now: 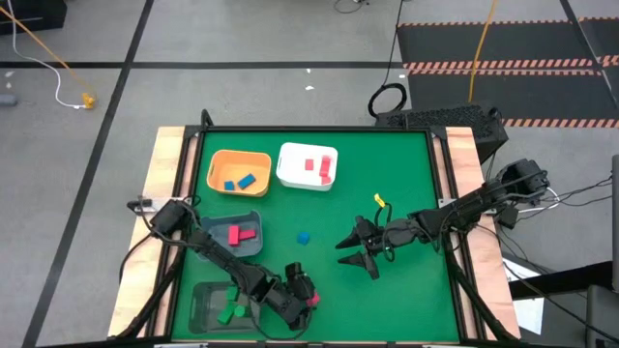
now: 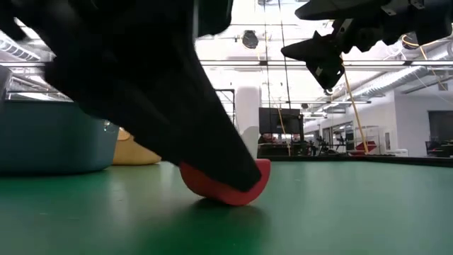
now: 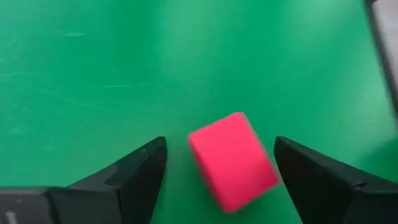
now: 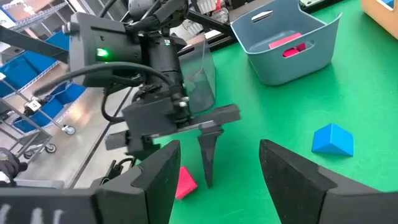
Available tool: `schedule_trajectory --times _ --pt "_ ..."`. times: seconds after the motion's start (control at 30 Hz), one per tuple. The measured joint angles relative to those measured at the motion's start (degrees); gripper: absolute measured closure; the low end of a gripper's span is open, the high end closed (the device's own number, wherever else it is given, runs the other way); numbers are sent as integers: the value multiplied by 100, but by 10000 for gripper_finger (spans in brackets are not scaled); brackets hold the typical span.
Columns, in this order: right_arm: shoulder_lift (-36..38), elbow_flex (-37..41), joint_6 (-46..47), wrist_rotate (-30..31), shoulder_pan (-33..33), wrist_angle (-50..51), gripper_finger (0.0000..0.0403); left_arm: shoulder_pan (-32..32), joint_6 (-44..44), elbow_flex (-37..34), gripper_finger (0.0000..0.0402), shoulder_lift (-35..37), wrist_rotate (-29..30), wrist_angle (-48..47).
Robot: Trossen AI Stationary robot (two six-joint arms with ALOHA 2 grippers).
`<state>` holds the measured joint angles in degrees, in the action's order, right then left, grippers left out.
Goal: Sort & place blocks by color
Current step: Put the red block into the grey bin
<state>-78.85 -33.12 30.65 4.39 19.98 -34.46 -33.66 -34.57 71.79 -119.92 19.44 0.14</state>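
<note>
The left tool (image 3: 214, 165) stands open astride a pink block (image 3: 232, 160) on the desk (image 1: 406, 174) (right tool (image 1: 360, 247) open, empty).

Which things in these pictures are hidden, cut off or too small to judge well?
- Low view: the left end effector covers most of the pink block and the bins behind.
- Left wrist view: the pink block is blurred; its exact shape is unclear.
- High view: the green blocks in the clear bin are too small to count.
- Right wrist view: the grey bin's wall partly hides its pink blocks.
</note>
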Motion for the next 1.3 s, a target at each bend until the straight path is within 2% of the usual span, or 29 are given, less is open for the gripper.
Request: schedule_trajectory --times 0.17,0.33,0.53,0.63,0.73,0.87,1.0,1.17,1.3 --pt "0 0 -1 -1 1 0 193 133 129 -2 169 -2 -142 -76" --pt "0 0 -1 -1 -1 0 193 243 101 4 265 23 -591 -239" --pt "0 0 -1 -1 1 0 193 264 197 -13 267 256 -967 -135" --pt "0 1 0 -1 -1 17 193 272 527 -9 267 617 -975 -119" --pt "0 2 -1 -1 1 2 193 279 998 -4 267 1050 -923 -524" --pt "0 2 0 -1 1 1 193 283 1371 -4 267 1703 -701 -1496" --pt "0 2 0 -1 1 19 193 283 1160 -2 267 2382 -378 -2995" --pt "0 2 -1 -1 1 1 193 290 185 -2 267 3293 201 -4856" --pt "0 2 -1 -1 1 -1 193 288 -866 -2 267 3798 403 -6251"
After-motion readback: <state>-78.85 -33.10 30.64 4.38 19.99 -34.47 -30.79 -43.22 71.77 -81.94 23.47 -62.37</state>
